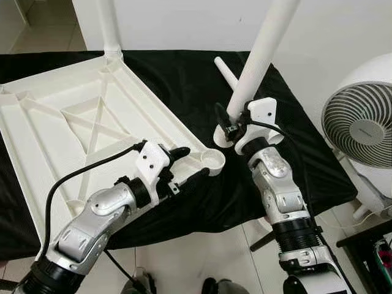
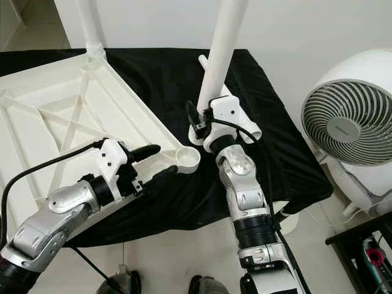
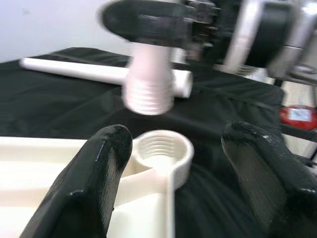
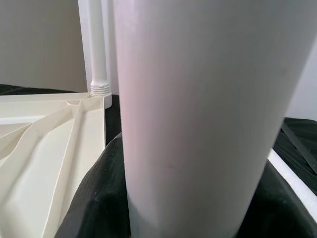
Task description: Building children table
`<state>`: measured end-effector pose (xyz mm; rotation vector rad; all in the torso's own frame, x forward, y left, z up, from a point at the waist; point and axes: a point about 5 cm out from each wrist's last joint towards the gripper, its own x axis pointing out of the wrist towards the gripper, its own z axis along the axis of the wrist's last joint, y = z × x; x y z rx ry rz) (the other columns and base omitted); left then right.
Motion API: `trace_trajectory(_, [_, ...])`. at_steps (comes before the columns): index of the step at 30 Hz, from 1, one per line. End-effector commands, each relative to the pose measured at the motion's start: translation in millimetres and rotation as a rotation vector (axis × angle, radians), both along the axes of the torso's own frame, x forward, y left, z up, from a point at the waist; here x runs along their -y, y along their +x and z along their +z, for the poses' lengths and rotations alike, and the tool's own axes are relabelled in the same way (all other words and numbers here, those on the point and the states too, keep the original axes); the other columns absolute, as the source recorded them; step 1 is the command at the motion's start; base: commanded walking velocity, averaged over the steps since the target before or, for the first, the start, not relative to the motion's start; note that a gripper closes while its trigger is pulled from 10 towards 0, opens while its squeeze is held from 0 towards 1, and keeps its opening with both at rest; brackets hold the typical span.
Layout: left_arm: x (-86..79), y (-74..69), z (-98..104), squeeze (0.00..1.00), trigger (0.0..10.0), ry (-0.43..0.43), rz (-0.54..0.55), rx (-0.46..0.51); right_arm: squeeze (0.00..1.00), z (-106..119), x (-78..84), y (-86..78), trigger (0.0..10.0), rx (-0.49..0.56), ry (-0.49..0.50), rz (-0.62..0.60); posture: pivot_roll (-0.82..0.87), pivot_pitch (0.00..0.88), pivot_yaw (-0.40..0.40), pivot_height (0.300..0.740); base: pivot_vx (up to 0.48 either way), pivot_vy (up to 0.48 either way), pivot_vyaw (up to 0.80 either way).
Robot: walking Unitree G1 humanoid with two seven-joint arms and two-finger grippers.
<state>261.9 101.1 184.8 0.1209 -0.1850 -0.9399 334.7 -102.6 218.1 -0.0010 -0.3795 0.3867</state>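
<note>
Right gripper [image 1: 228, 124] is clamped on a white leg [image 1: 264, 48] held just above the empty corner socket [image 1: 213, 160] of the upside-down tabletop [image 1: 58, 131], with the spread-fingered left gripper [image 1: 187, 165] at that corner; one leg [image 1: 108, 27] is already fitted, another [image 3: 99, 73] is left lying.

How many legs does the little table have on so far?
One leg already stands screwed into the far corner of the upturned tabletop. The right end effector holds a second leg near the open corner socket, which the left end effector straddles. A third leg lies on the cloth.
</note>
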Motion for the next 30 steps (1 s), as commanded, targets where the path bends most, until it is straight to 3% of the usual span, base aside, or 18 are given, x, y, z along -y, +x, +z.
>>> trace_trajectory(1, [-3.3, 1.5, 1.1, 0.00, 10.0, 0.019, -0.014, 0.016, 0.00, -2.2, 0.7, -1.1, 10.0, 0.003, 0.013, 0.002, 0.12, 0.110, -0.057, 0.740, 0.000, 0.000, 0.00])
trace_trajectory(14, [-9.9, -3.5, 3.3, 0.00, 10.0, 0.017, 0.005, 0.003, 0.00, -21.7, -15.2, -13.8, 10.0, -0.049, -0.004, 0.092, 0.13, 0.129, -0.047, 0.740, 0.000, 0.000, 0.00])
trace_trajectory(23, [-9.8, -5.0, 3.2, 0.00, 10.0, 0.022, -0.006, 0.007, 0.00, -20.5, -19.8, -16.6, 10.0, -0.050, 0.008, 0.115, 0.14, 0.130, -0.054, 0.740, 0.000, 0.000, 0.00])
trace_trajectory(30, [-11.0, -6.6, 3.0, 0.00, 10.0, 0.020, 0.001, 0.005, 0.00, -36.0, -19.1, -25.3, 10.0, -0.092, -0.016, 0.119, 0.14, 0.133, -0.059, 0.740, 0.000, 0.000, 0.00])
